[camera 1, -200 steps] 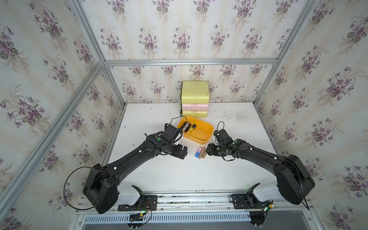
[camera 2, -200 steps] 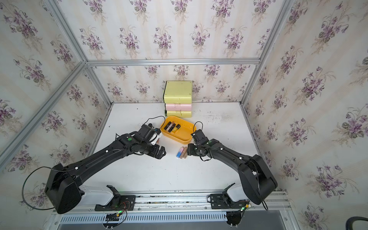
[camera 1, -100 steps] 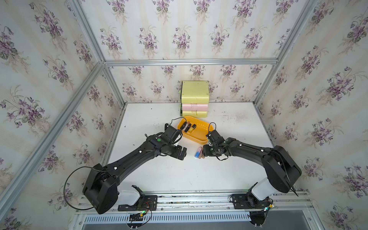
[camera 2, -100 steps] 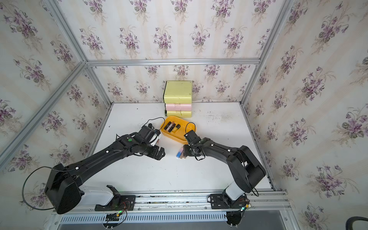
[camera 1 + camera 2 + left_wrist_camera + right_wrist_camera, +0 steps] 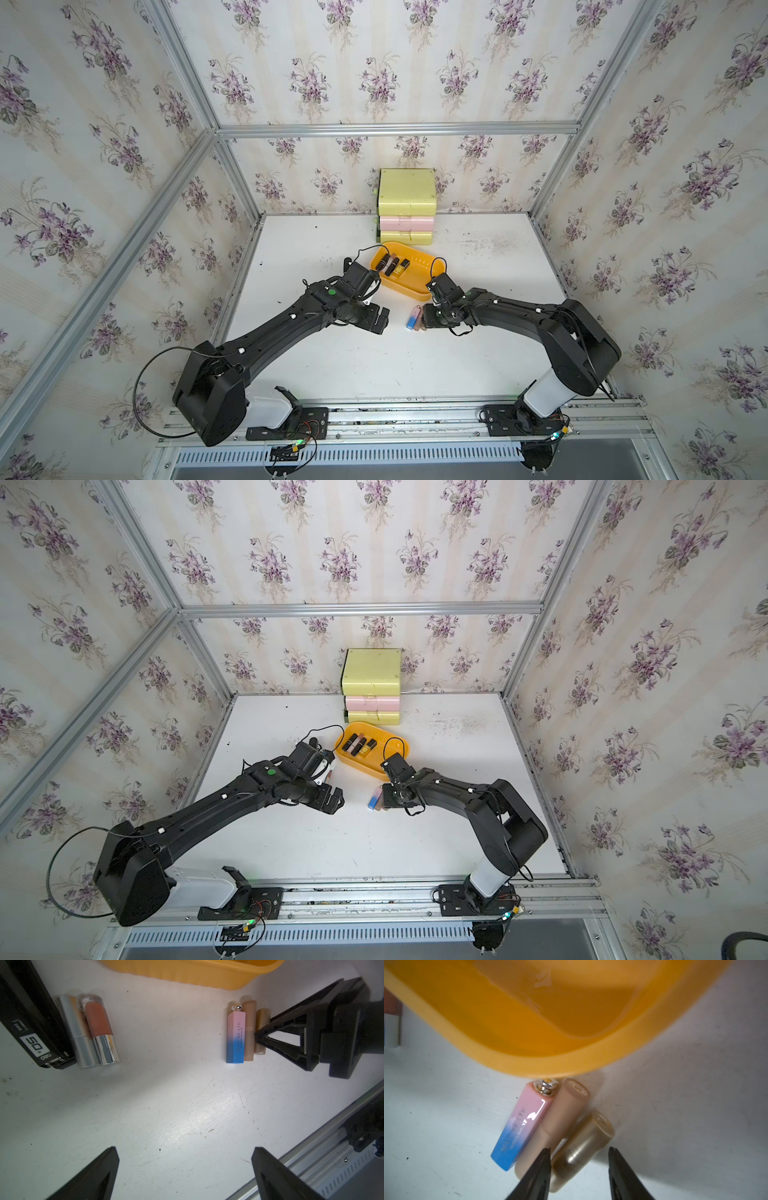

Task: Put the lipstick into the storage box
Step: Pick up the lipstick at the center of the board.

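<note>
The orange-yellow storage box [image 5: 419,266] [image 5: 392,746] [image 5: 529,1022] lies mid-table and holds two dark lipsticks [image 5: 392,266], a mauve one between them and a black-and-yellow one. In front of it three lipsticks lie side by side on the table: a pink-and-blue one [image 5: 523,1126] [image 5: 235,1036] [image 5: 412,318], a beige one [image 5: 558,1118] and a gold one [image 5: 583,1142]. My right gripper [image 5: 579,1149] [image 5: 426,320] straddles the gold lipstick. One finger is against it and the other stands off with a gap, so it is open. My left gripper [image 5: 185,1147] [image 5: 382,320] hangs wide open over bare table, left of the three lipsticks.
A silver lipstick [image 5: 76,1030] and a clear-capped peach lipstick [image 5: 99,1028] lie beside a black stapler [image 5: 31,1022] under my left arm. A pale yellow-and-pink drawer unit [image 5: 406,195] stands against the back wall. The metal front rail [image 5: 332,1147] runs along the table's front edge.
My right gripper has slid left to the three lipsticks and narrowed its jaws around the gold one. The left arm has hardly moved.
</note>
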